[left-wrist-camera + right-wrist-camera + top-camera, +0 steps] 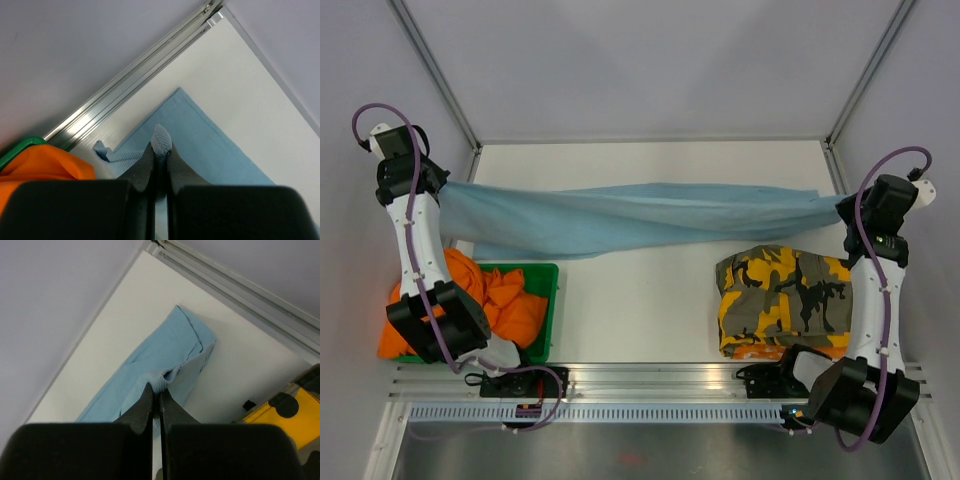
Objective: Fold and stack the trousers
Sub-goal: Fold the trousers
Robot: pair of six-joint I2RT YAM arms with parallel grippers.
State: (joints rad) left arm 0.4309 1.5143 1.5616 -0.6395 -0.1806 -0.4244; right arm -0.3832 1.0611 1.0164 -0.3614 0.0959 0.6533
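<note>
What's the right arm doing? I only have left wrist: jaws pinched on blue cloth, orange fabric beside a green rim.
Observer: The right gripper is shut on the other end of the light-blue trousers.
Operator: Cloth flat or bunched?
Observer: Stretched out left to right, twisted near the middle.
Operator: Any stack yet?
Observer: A folded camouflage pair lies on the right side, with orange cloth showing under its near edge.

White table [640, 300]: camouflage trousers [785, 290] (folded), green bin [549, 310].
</note>
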